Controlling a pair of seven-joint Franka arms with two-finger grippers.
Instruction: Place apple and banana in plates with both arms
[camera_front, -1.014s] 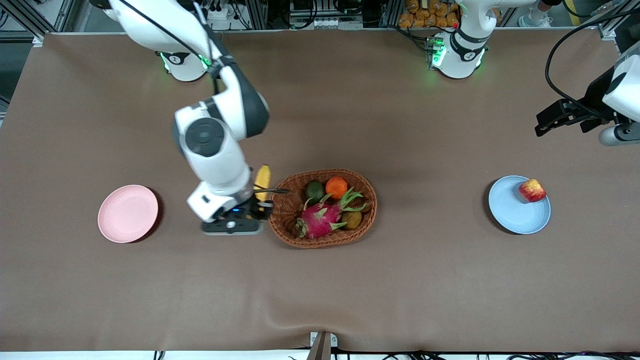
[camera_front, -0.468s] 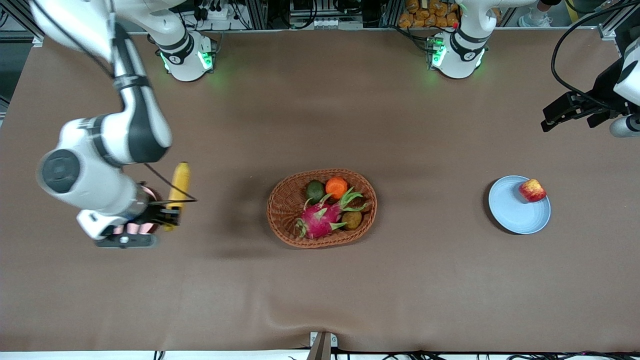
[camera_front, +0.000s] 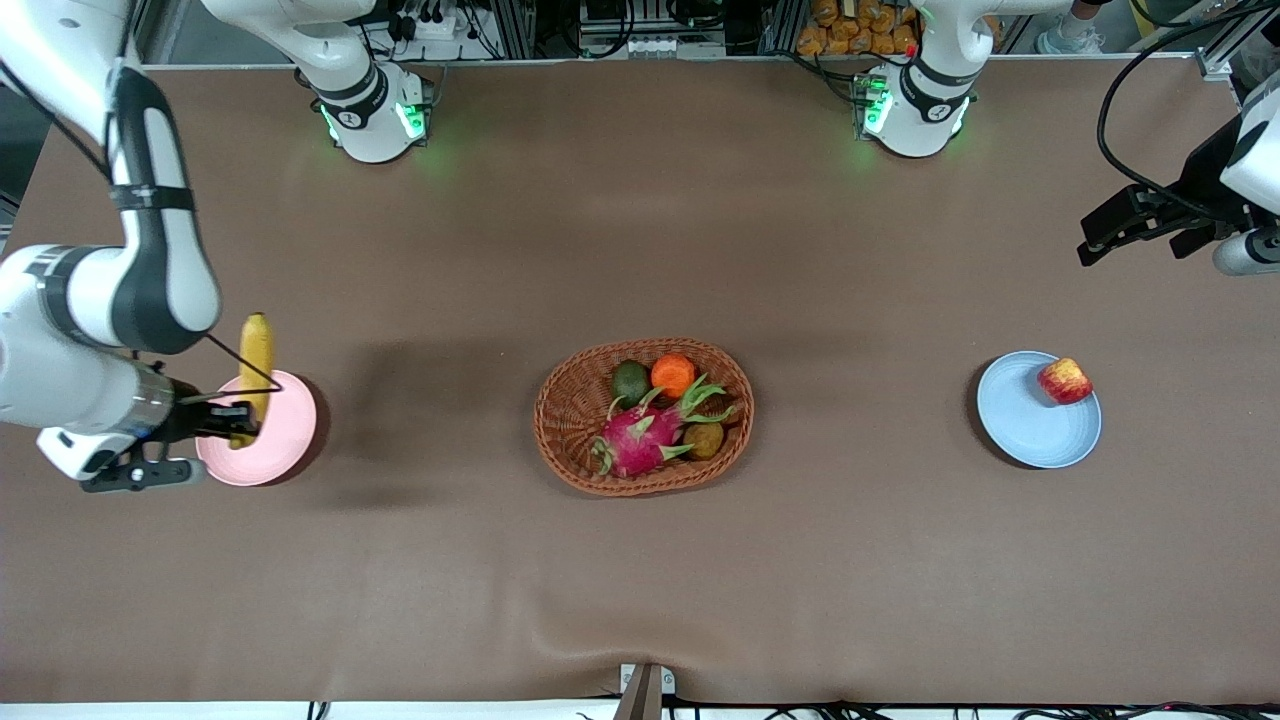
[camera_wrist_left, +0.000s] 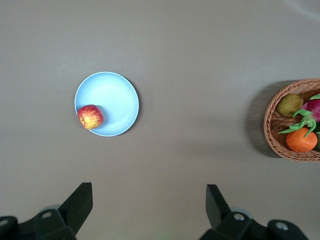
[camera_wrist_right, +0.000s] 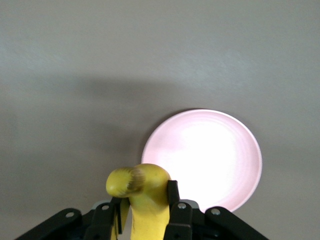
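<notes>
My right gripper (camera_front: 240, 420) is shut on the lower part of the yellow banana (camera_front: 257, 358) and holds it in the air over the pale pink plate (camera_front: 285, 440). In the right wrist view the banana (camera_wrist_right: 145, 192) stands between the black fingers (camera_wrist_right: 172, 192), with the pink plate (camera_wrist_right: 210, 155) underneath. The red apple (camera_front: 1065, 381) lies on the rim side of the light blue plate (camera_front: 1030, 425). My left gripper (camera_front: 1135, 232) hangs open and empty above the table's left-arm end. Its wrist view looks down on the apple (camera_wrist_left: 90, 116) and the blue plate (camera_wrist_left: 114, 97).
An oval wicker basket (camera_front: 570, 445) stands mid-table between the two plates, holding an orange (camera_front: 673, 374), a magenta dragon fruit (camera_front: 640, 440) and several darker fruits. Brown cloth covers the whole table (camera_front: 640, 560).
My right arm has swung from beside the basket to over the pink plate, carrying the banana. The left arm has barely moved. The apple stays on the blue plate.
</notes>
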